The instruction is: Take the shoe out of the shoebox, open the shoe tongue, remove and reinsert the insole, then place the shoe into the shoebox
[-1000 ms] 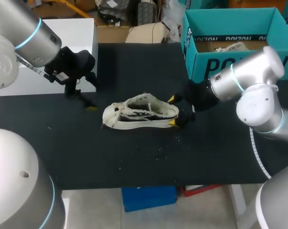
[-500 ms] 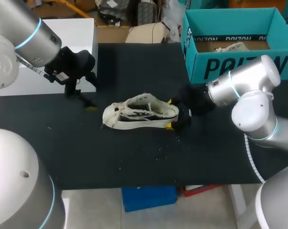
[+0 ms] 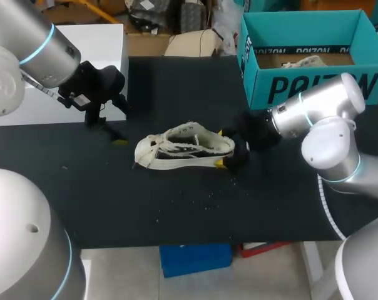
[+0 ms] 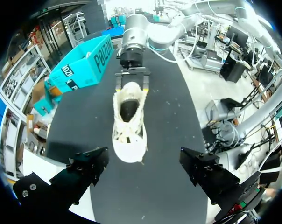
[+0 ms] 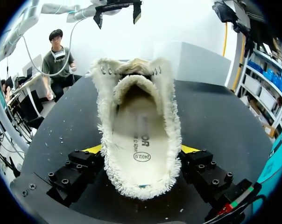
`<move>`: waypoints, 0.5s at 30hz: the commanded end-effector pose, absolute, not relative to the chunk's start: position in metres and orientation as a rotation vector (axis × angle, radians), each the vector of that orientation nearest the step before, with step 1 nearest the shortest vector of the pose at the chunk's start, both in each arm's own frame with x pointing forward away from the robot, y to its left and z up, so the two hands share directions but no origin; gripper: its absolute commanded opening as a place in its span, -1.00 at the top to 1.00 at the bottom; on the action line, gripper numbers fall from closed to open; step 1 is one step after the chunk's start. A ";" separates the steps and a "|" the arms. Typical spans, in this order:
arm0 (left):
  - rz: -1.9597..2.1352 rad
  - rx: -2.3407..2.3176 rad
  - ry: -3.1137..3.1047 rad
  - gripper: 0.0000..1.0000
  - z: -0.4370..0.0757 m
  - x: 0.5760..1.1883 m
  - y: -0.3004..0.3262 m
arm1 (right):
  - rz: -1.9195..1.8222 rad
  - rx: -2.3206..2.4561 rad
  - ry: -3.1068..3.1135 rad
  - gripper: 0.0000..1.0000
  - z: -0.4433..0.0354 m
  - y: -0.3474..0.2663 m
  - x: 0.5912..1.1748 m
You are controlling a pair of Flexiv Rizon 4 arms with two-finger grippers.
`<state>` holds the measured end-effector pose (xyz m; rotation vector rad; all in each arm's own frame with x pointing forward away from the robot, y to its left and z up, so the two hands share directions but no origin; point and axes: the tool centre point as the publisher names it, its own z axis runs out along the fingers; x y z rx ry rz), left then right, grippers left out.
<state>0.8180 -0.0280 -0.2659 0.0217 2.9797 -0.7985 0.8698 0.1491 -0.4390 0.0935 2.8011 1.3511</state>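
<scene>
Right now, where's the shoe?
In the head view the shoe sits upright mid-table, its heel held by the right pincer. The shoebox stands behind it to the right.

Two arms of rounded silver-grey shells are shown, the left arm (image 3: 29, 40) at the upper left of the frame and the right arm (image 3: 330, 119) at the right, each ringed with thin light-blue bands. The black right end effector (image 5: 141, 149) is studded with round screws, tipped in yellow and fitted with red and green wires.
</scene>
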 end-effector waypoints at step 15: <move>-0.165 -0.403 3.030 -1.00 -0.261 0.826 -0.018 | 1.345 0.095 2.807 1.00 -0.440 0.151 0.872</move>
